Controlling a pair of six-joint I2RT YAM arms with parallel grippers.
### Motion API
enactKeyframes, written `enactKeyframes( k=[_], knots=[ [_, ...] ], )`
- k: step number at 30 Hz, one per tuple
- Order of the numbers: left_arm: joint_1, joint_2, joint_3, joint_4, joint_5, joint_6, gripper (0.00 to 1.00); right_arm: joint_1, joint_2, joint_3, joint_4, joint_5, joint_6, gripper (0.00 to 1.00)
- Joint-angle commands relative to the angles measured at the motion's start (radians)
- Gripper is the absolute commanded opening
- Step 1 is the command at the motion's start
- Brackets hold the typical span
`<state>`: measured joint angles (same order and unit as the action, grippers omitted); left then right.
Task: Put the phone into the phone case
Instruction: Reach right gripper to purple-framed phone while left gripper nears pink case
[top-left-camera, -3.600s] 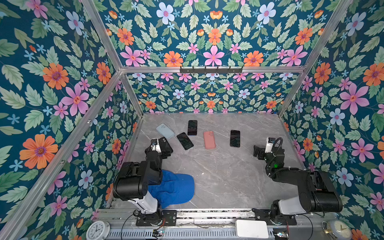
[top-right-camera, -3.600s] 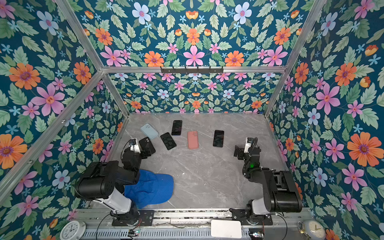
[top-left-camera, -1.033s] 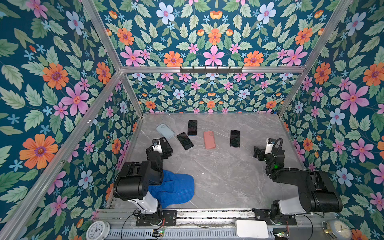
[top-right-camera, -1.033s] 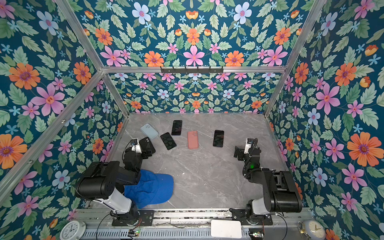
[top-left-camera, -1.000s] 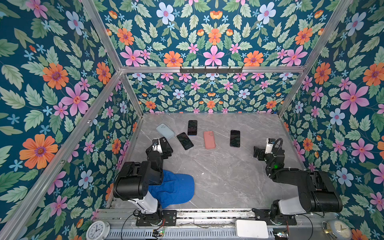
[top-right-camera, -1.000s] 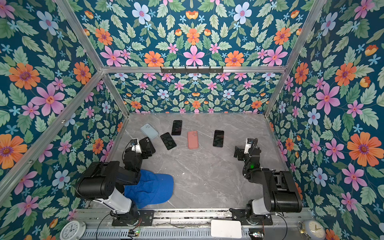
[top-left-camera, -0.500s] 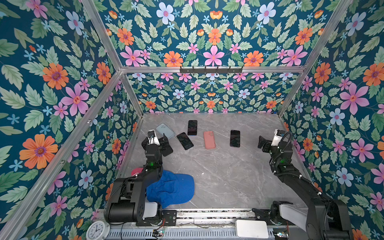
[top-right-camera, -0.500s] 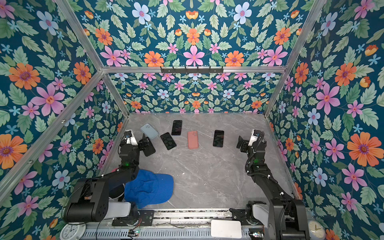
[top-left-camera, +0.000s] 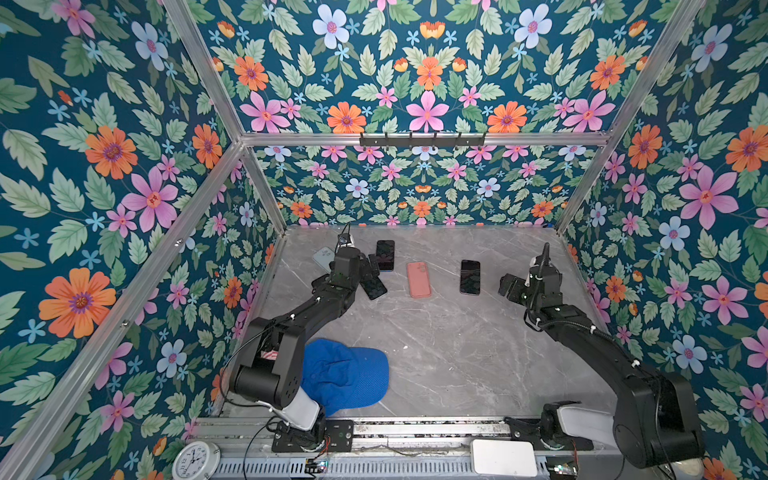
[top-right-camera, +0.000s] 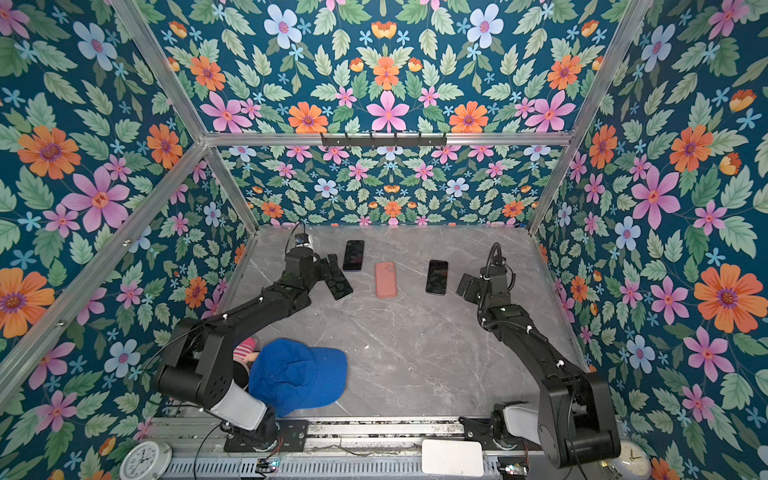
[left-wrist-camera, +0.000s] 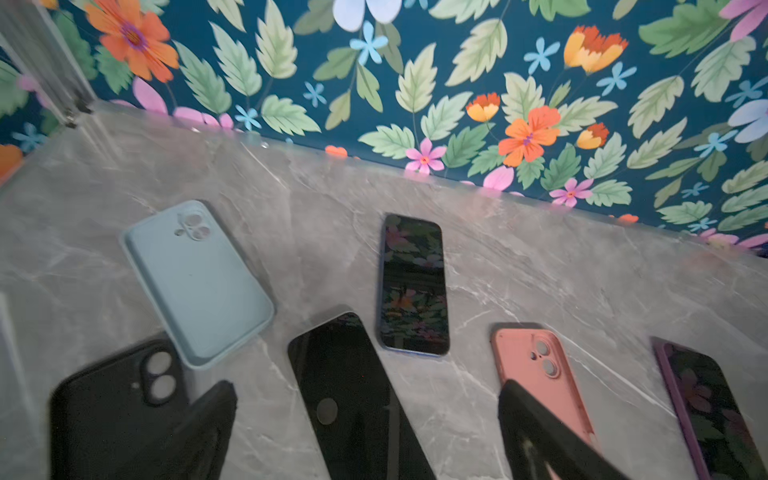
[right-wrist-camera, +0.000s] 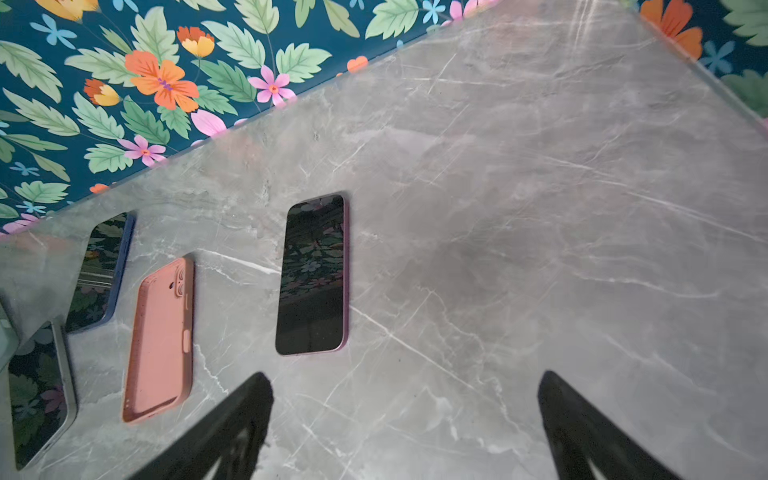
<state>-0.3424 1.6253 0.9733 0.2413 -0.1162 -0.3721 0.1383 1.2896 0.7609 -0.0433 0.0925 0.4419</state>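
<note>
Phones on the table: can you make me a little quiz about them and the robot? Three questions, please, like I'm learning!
1. Pick one: the case lying between the blue-edged phone and the purple-edged phone is A) green, B) pink, C) yellow.
2. True or false: the right gripper is holding a phone.
3. How many phones lie screen-up on the table?
Key: 1 B. 2 False: its jaws stand open and empty. 3 Three, counting the grey-edged phone.
</note>
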Motion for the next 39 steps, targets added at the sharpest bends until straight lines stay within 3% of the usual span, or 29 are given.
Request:
enactKeyframes(
  k=[1, 9, 18, 29, 39],
  knots=[
    [-0.034, 0.075, 0.068, -0.137, 0.114, -0.089, 1.0, 0.023, 0.063, 0.107, -0.167, -0.047, 0.062, 0.99],
    [-0.102, 0.227, 0.228, -0.224, 0.205, -0.154, 1.0, 0.085, 0.304, 0.337, -0.263, -0.047, 0.027, 0.99],
    [-0.119, 0.414, 0.444, -0.382, 0.284, -0.194, 0.85, 0.145, 0.552, 0.562, -0.397, -0.012, -0.001, 0.97],
    [-0.168, 0.587, 0.704, -0.622, 0.267, -0.118, 0.73, 0.146, 0.672, 0.692, -0.503, 0.046, -0.009, 0.92],
    [-0.181, 0.636, 0.771, -0.664, 0.243, -0.138, 0.68, 0.152, 0.72, 0.749, -0.528, 0.044, 0.006, 0.91]
  ],
)
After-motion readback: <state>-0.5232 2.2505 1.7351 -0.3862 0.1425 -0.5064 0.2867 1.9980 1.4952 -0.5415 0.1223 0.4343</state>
